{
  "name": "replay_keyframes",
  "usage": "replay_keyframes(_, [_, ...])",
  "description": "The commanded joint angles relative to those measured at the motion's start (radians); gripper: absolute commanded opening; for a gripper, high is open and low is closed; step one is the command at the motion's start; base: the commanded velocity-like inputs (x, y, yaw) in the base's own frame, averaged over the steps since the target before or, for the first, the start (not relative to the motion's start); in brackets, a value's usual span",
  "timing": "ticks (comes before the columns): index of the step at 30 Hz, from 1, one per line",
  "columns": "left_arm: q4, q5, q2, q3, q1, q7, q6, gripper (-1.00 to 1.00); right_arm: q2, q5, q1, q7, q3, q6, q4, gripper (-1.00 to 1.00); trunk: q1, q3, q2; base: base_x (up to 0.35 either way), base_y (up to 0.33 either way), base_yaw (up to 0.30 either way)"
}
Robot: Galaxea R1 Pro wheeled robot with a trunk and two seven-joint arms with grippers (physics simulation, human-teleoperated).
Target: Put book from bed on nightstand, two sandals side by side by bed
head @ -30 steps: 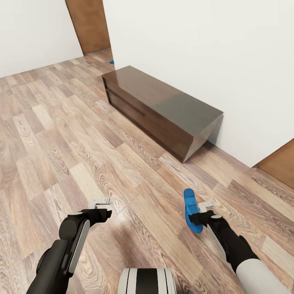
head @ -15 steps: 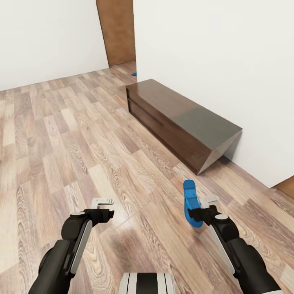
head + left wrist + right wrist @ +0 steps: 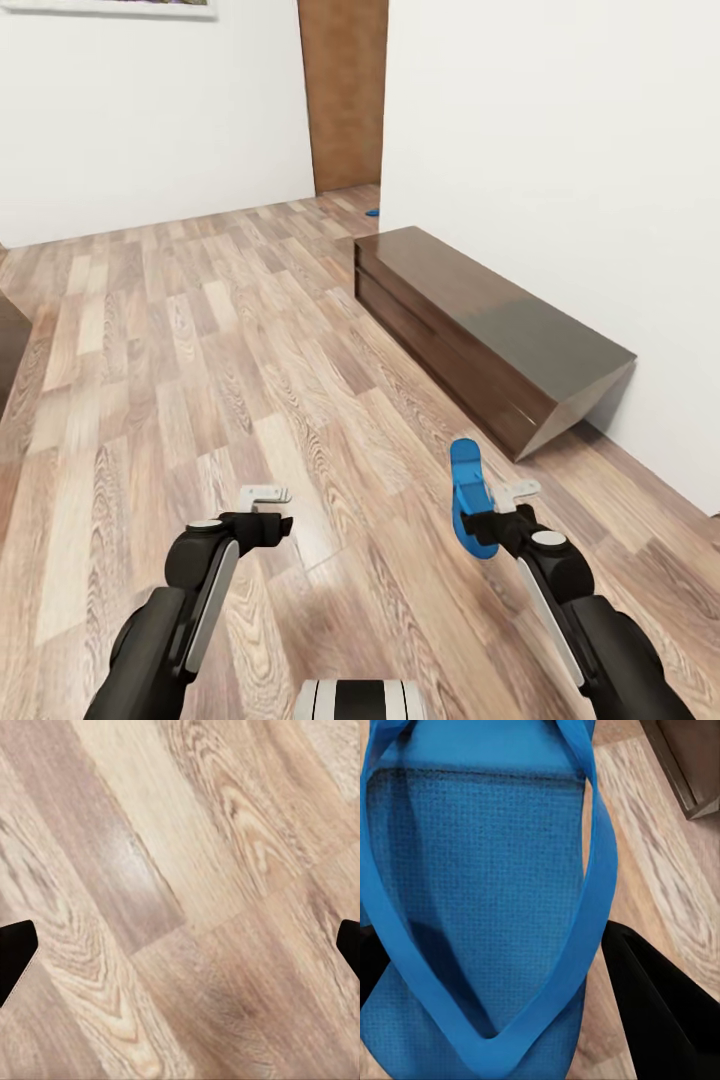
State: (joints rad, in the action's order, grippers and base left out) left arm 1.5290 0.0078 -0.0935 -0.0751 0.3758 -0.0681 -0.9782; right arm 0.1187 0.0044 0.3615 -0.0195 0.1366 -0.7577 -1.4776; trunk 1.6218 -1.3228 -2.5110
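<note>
At the far left edge of the head view, a sliver of dark furniture (image 3: pixel 8 345) was cut off by the frame, too little to be identified. The wood-plank floor (image 3: pixel 150 380) ran back to a white wall, with a brown door panel (image 3: pixel 343 95) set in the gap beyond.

Low and left, the left hand (image 3: pixel 268 510) was held out over the floor, its fingers spread apart with nothing between them; in the left wrist view, bare planks were seen between two dark fingertips (image 3: pixel 16 956) at the frame's sides. It was judged to be kept free for a later pick.

Past the door gap, a small blue shape (image 3: pixel 372 212) was lying on the floor, probably the second sandal, though it was too small for certainty. To its right, the long low dark bench (image 3: pixel 480 335) was set against the wall; no task object was seen on it.

At lower right, the right hand (image 3: pixel 490 520) was clamped on one blue sandal (image 3: pixel 468 495), held clear of the floor with its heel pointing forward. In the right wrist view, the strap and textured sole (image 3: pixel 472 885) were seen close up. It was judged to be in carriage toward the bed.
</note>
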Motion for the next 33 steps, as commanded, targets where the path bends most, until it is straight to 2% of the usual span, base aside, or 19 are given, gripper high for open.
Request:
replay_keyframes(1, [0.0,0.001,-0.001,-0.001,0.001,-0.006,-0.004,1.0,0.001,-0.001,0.0,-0.002,0.002,-0.012,-0.004,-1.0,-0.001,0.004,0.0,0.0,0.0,0.231])
replay_keyframes(13, [-0.001,0.003,-0.002,-0.002,0.001,-0.006,-0.004,1.0,0.001,-0.001,-0.001,-0.002,0.002,-0.061,-0.005,-1.0,-0.006,0.062,0.003,0.0,0.0,0.244])
replay_keyframes(33, [-0.001,0.003,-0.002,-0.002,0.001,-0.006,-0.004,1.0,0.001,-0.001,-0.001,0.0,0.001,-0.066,0.001,-1.0,-0.015,0.147,0.007,0.0,0.0,0.265])
